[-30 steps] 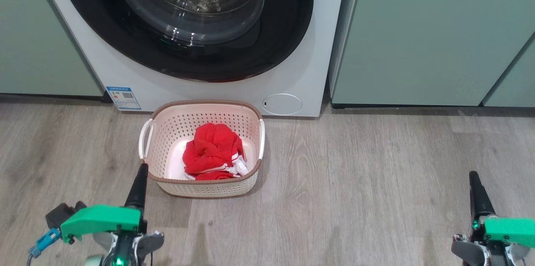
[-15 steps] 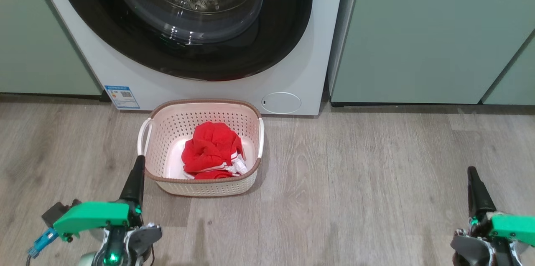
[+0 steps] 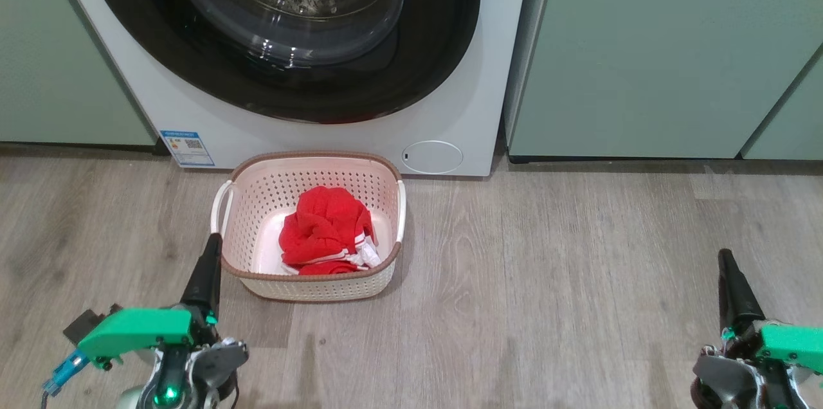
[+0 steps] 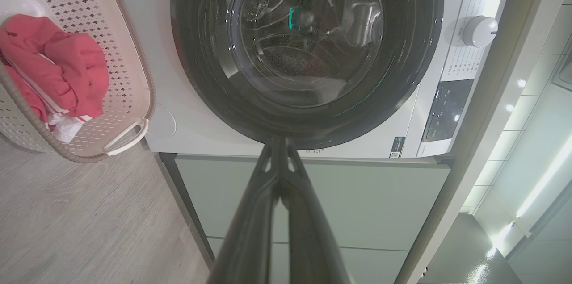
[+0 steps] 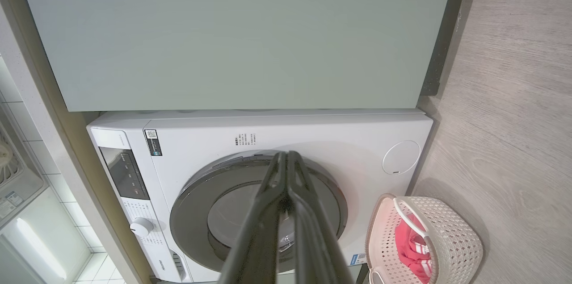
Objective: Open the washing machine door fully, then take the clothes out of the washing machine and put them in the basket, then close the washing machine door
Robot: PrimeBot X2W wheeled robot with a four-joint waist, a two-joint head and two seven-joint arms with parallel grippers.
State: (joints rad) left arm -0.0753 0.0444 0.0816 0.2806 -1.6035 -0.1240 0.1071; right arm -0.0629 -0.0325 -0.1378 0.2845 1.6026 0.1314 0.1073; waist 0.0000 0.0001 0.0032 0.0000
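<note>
The white washing machine [image 3: 463, 94] stands at the top of the head view, its black-rimmed glass door [image 3: 283, 29] lying flush against the front. On the floor before it sits the cream basket [image 3: 308, 283], and the red clothes [image 3: 325, 232] with white stripes lie bunched inside. My left gripper [image 3: 211, 245] is shut and empty, its tip close to the basket's near left corner. At the lower right my right gripper [image 3: 725, 258] is shut and empty, far from the basket. The left wrist view shows the door [image 4: 308, 47] and the clothes [image 4: 53, 69]; the right wrist view shows the basket [image 5: 447, 230].
Pale green cabinets [image 3: 656, 49] flank the machine on both sides. Grey wood floor [image 3: 553, 280] spreads between the two grippers. A blue label sticker [image 3: 188, 148] and a small round hatch [image 3: 433, 157] sit low on the machine's front.
The head camera has shifted a little, so machine and basket sit slightly higher in the picture. Both grippers sit a bit higher and farther from the bottom edge; both stay shut.
</note>
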